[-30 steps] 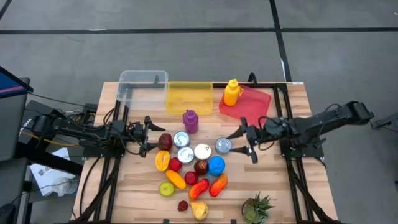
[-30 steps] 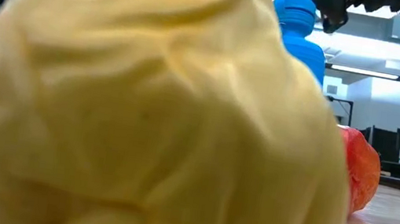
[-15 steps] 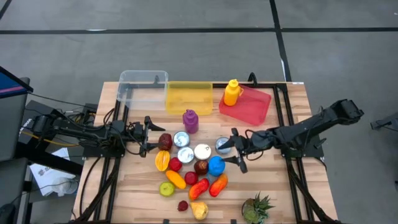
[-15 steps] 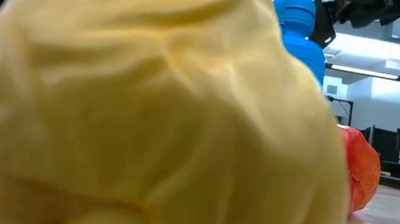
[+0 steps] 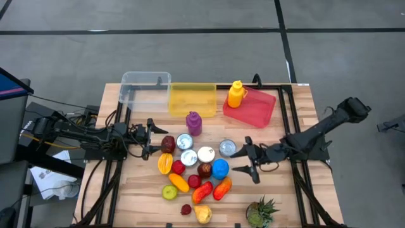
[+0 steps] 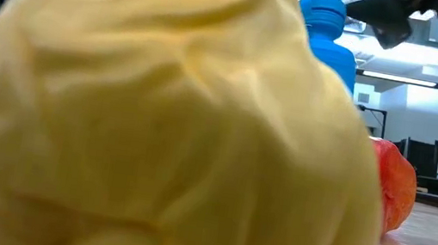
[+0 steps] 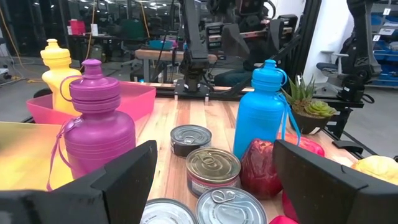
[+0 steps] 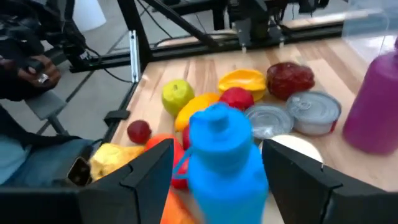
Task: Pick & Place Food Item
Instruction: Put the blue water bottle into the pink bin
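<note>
Even bright overhead light, soft shadows, low view filled by blurred yellow fruit, right wrist view motion-soft

Pale planked wood table, shiny metal tins, a glossy blue plastic bottle, a clear plastic bin.

Two dark slim jointed arms, black cables trailing, left end effector and right end effector (wide matte-black fingers)

right hand: fingers spread, just right of the blue bottle
left hand: fingers apart, beside a dark red fruit
table: cans, fruit, three bins
</note>
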Controlling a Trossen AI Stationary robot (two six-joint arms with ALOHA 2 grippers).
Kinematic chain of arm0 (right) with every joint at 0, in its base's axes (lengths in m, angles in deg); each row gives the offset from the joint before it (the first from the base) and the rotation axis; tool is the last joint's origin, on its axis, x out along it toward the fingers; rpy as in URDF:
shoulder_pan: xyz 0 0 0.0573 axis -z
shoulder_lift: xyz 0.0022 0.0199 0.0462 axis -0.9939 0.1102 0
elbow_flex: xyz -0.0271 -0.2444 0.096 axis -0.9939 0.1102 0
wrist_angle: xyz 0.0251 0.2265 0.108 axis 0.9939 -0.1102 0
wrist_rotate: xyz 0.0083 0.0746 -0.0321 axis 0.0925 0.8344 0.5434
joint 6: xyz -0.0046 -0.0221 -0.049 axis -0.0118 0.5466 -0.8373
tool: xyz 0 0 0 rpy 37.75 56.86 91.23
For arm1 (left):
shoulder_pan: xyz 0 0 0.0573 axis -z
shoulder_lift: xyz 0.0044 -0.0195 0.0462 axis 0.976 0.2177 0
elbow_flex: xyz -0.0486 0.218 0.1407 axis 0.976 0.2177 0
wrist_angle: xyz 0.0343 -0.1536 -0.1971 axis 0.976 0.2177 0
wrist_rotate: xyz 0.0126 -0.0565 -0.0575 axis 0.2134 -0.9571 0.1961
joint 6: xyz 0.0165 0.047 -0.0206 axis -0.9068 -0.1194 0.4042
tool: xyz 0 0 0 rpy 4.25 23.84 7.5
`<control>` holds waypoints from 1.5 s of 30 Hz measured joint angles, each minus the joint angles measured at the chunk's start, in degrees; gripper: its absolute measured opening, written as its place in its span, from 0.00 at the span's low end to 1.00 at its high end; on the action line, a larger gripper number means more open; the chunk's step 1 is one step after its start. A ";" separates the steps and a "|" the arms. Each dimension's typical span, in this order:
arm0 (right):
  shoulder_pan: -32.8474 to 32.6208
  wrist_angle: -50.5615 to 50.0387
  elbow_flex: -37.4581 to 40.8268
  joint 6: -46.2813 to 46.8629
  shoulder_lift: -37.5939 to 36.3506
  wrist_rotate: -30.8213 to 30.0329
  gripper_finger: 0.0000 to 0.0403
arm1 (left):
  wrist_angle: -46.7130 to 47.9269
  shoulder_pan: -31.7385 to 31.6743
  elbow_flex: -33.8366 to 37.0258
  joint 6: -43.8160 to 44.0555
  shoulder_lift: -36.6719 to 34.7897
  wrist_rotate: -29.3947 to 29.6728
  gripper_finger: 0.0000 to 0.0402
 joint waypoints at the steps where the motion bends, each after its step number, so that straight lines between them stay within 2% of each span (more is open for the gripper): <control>1: -1.04 -0.79 0.00 0.84 0.11 -1.85 0.58 | 0.00 0.00 0.00 0.00 0.00 0.00 0.78; 5: -4.49 -4.31 0.00 3.75 0.26 -7.46 0.57 | 0.00 0.00 0.00 0.00 0.00 0.00 0.78; 10: -7.12 -6.42 0.00 8.03 0.24 -6.01 0.53 | -0.01 0.00 0.00 0.00 -0.01 -0.02 0.78; 14: -7.52 -8.48 0.00 11.93 0.24 -6.12 0.53 | -0.01 0.00 0.00 0.00 -0.01 -0.04 0.78; 23: -6.60 -9.45 0.00 15.19 0.24 -6.69 0.73 | -0.02 0.00 0.00 0.00 -0.02 -0.04 0.78; 28: -8.67 -7.07 0.20 13.31 0.72 -13.88 0.82 | -0.03 0.00 0.00 0.00 -0.02 -0.04 0.78; 32: -12.14 -0.15 3.29 12.09 3.74 -21.51 0.83 | -0.04 0.00 0.00 -0.01 -0.01 -0.07 0.78; 35: -14.32 10.95 6.80 11.24 6.95 -26.46 0.83 | -0.20 0.00 0.00 -0.26 -0.02 -0.07 0.78; 38: -16.24 22.34 9.36 6.08 11.21 -31.28 0.82 | -0.23 0.00 0.00 -0.31 -0.02 -0.07 0.78; 45: -15.35 40.06 9.55 -3.56 23.27 -33.65 0.82 | -0.28 0.00 0.00 -1.40 -0.02 -0.04 0.78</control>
